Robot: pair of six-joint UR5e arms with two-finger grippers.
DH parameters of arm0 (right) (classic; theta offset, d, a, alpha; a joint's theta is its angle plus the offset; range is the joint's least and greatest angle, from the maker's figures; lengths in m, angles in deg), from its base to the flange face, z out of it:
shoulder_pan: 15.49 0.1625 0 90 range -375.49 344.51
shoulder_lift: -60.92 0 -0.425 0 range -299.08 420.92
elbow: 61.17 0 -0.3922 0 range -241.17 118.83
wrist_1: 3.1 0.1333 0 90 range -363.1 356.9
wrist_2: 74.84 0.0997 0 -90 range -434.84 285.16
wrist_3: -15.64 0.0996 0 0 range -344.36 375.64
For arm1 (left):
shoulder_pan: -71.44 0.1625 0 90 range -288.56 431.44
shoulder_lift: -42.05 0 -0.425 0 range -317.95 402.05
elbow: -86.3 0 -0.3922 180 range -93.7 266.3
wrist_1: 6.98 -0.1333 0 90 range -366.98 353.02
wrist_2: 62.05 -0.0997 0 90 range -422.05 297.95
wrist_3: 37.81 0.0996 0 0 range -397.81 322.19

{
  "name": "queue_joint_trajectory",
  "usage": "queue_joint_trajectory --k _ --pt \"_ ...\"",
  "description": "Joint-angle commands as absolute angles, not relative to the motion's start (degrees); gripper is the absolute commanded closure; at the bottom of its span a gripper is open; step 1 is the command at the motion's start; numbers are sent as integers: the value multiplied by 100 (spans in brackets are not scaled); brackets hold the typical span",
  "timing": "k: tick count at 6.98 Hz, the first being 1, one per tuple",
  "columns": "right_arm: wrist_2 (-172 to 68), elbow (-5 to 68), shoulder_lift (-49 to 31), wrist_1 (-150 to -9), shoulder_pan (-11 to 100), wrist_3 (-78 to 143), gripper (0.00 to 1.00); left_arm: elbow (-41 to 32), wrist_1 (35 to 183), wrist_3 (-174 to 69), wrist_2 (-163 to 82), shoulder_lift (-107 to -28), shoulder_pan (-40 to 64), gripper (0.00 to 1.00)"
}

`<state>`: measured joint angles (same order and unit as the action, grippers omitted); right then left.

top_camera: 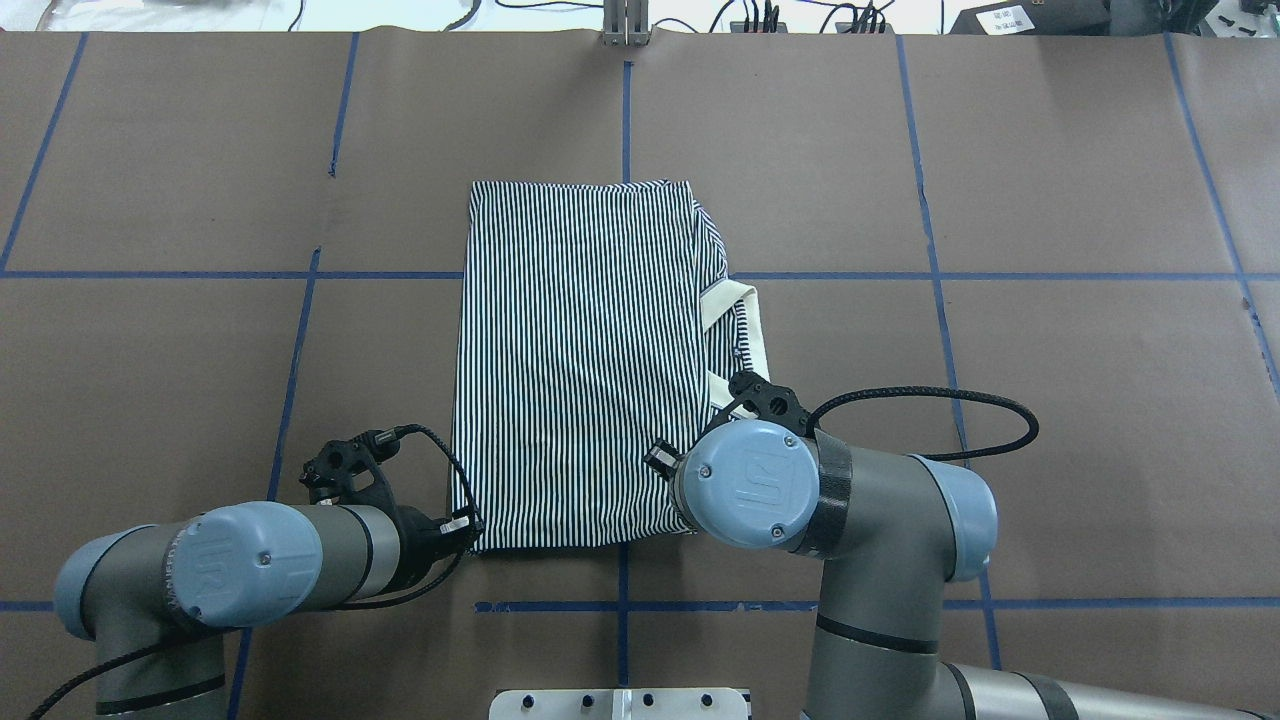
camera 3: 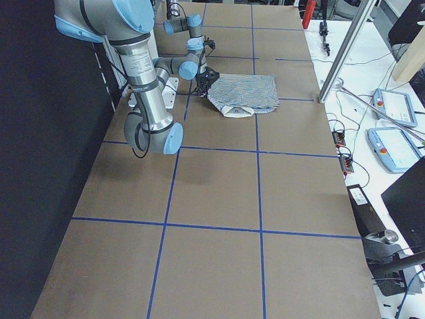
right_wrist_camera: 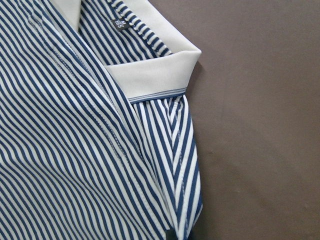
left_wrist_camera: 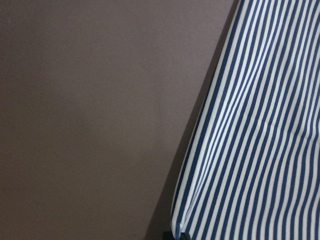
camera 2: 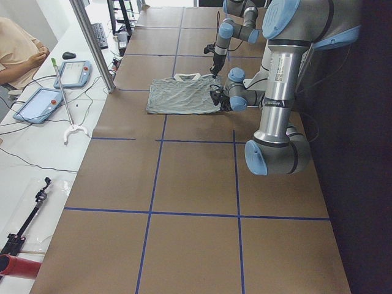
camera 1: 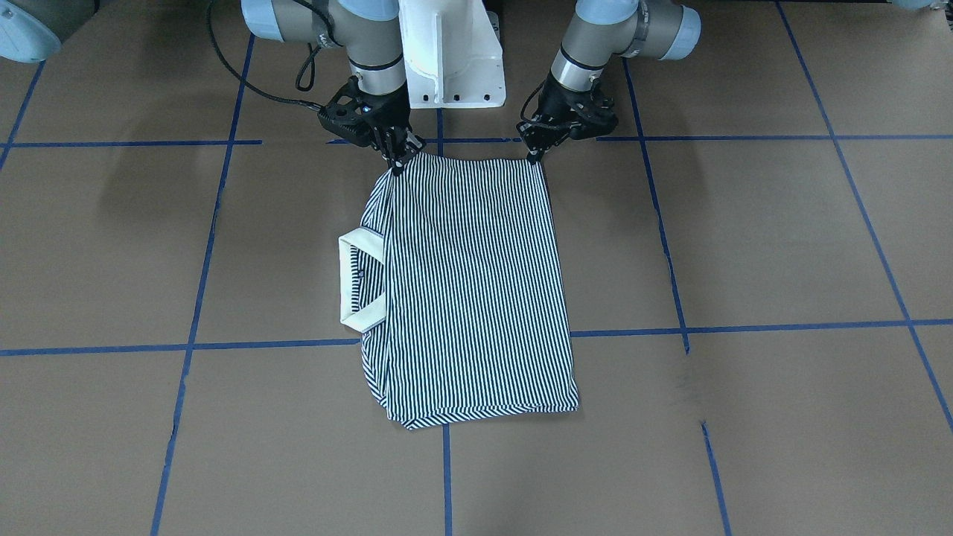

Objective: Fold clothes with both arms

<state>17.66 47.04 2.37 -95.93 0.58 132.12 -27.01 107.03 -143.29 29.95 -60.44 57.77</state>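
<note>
Navy-and-white striped shirt (camera 1: 476, 283) lies folded into a long rectangle on the brown counter (camera 1: 744, 238), its near edge just in front of the robot's white base (camera 1: 450, 52). Both arms reach down low to that edge. The left pincer (camera 1: 533, 155) points downward and is pinched on one near corner of the shirt. The right pincer (camera 1: 397, 162) is clamped on the other near corner, on the side where the cream collar (camera 1: 350, 283) sticks out.

From overhead, the left arm (top_camera: 250, 570) lies nearly level, pointing across at the cloth. The right arm (top_camera: 880, 500) hides its own pincer under a blue wrist cap, but the front view shows that grip. The right wrist camera alone shows a small label (right_wrist_camera: 120, 23) inside the collar and stitched seams in the folded layers. The cloth lies smooth, stripes running lengthwise, across a blue tape line (camera 1: 744, 326).
</note>
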Motion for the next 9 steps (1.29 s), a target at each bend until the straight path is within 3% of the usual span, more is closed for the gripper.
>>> queue_joint_trajectory --k 1,3,4,6,9 --pt "1762 5295 -136 -9600 -45 13332 100 -3557 9940 -14476 3014 -6069 5782 100" --pt "1745 6009 -429 -9600 -274 13709 100 -4217 9534 -14908 3050 -6096 5852 100" --pt "1771 6186 -368 -9617 -57 13658 100 -4220 9480 -14856 3050 -6105 5852 100" --pt "2215 5776 -19 -9556 898 13300 100 -3686 9454 -14777 3040 -6602 5285 100" --pt "2693 3892 929 -8768 1876 13210 100 -2616 9452 -13243 3041 -7465 4168 100"
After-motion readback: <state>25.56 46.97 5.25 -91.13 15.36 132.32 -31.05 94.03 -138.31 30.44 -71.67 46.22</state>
